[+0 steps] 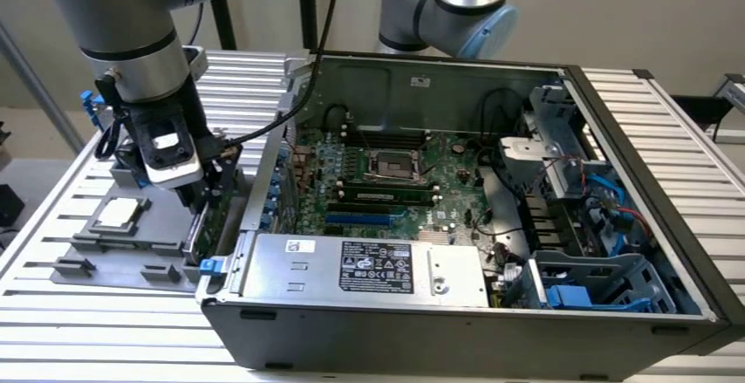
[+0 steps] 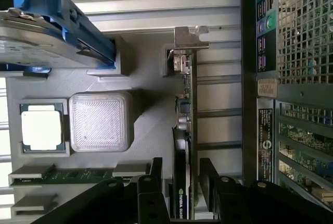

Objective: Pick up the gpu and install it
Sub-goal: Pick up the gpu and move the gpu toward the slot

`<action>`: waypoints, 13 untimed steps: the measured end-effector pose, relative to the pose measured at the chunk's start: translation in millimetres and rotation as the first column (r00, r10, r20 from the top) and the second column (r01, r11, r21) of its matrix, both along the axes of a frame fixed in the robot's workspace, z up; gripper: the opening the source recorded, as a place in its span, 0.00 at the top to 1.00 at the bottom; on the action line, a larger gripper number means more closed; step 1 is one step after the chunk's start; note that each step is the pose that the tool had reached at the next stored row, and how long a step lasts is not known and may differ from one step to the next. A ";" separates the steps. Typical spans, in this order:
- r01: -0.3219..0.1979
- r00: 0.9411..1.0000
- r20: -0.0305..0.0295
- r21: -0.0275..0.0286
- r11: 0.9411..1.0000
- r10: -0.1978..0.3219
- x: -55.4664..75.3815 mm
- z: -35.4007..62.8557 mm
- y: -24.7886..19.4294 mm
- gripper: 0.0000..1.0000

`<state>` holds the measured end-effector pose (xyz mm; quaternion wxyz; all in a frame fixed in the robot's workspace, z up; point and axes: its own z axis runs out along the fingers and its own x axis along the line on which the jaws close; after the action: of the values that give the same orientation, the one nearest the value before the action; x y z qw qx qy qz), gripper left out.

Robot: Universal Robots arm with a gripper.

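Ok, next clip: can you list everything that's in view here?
gpu: one, green board with silver bracket, standing on edge in the tray.
CPU chip: one, silver, lying in the tray.
memory stick: one, green, in the tray.
hard drive: one, silver with blue rails, on the tray.
tray: one, grey, on the exterior view's left of the case.
computer case: one, dark grey, open, on the table.
motherboard: one, green, inside the case.
power supply: one, silver, inside the case.
table: one, white slats.
arm: grey, above the tray.
end effector: one, black, open, straddling the gpu.
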<state>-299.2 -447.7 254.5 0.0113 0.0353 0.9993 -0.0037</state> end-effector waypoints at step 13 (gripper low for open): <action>0.000 1.000 0.005 0.002 1.000 0.000 -0.1 -10.1 2.6 0.58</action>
<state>-299.3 -445.1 244.4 0.0139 0.0354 0.9993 -0.0029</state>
